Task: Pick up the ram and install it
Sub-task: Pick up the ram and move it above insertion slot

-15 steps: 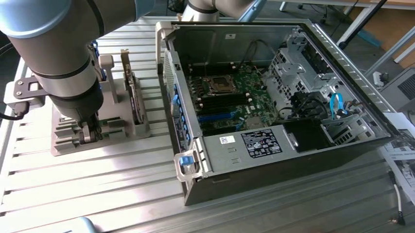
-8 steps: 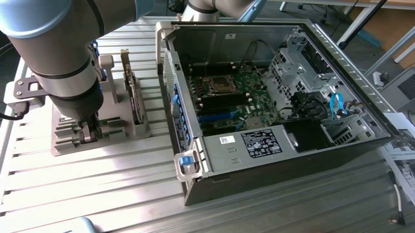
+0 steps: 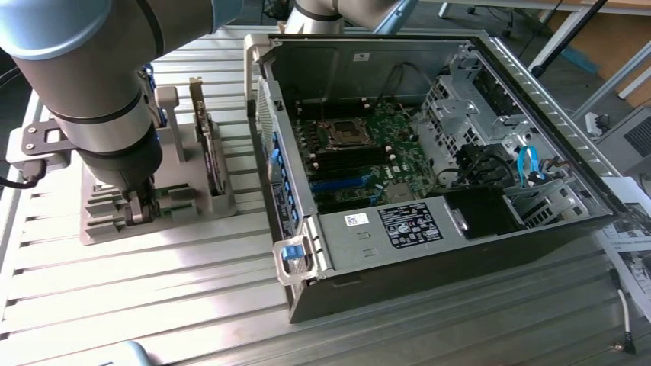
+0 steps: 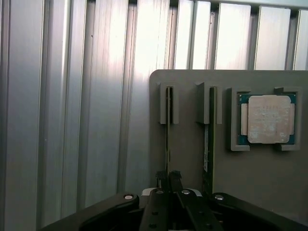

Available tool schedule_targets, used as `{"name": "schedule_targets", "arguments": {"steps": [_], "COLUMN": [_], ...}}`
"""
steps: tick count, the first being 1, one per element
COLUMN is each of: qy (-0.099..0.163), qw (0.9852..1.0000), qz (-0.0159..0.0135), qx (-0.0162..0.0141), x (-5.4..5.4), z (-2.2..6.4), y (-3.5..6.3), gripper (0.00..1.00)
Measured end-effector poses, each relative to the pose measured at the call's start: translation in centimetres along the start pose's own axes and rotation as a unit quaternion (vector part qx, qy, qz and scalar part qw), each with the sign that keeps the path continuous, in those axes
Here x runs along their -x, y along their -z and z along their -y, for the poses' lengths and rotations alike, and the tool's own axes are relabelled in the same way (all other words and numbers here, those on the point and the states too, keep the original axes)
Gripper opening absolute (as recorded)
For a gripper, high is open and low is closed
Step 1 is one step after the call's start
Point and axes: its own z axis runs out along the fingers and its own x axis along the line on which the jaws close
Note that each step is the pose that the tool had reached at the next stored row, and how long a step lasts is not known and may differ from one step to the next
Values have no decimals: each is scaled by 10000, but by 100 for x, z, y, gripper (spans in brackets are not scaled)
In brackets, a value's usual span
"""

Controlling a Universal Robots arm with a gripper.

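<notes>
Pick-up underway | pincer (image 4: pixel 169 177) is clenching the ram (image 4: pixel 168 122) upright in the holder (image 4: pixel 187 149) | next is likely calling for the pincer to open

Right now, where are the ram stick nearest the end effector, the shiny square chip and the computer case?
ram stick (image 4: pixel 168 130): wrist view, middle of its thin edge.
square chip (image 4: pixel 268 119): wrist view, middle of its silver lid.
computer case (image 3: pixel 341 61): exterior view, bare inside wall.
</notes>
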Motion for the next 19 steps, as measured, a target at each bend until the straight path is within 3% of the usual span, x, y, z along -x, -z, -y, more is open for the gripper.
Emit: {"name": "schedule_targets", "arguments": {"steps": [19], "qy": [-1], "qw": [10000], "qz": [0], "qx": [0], "x": [2], "z": [1], "y": [69], "gripper": [12]}}
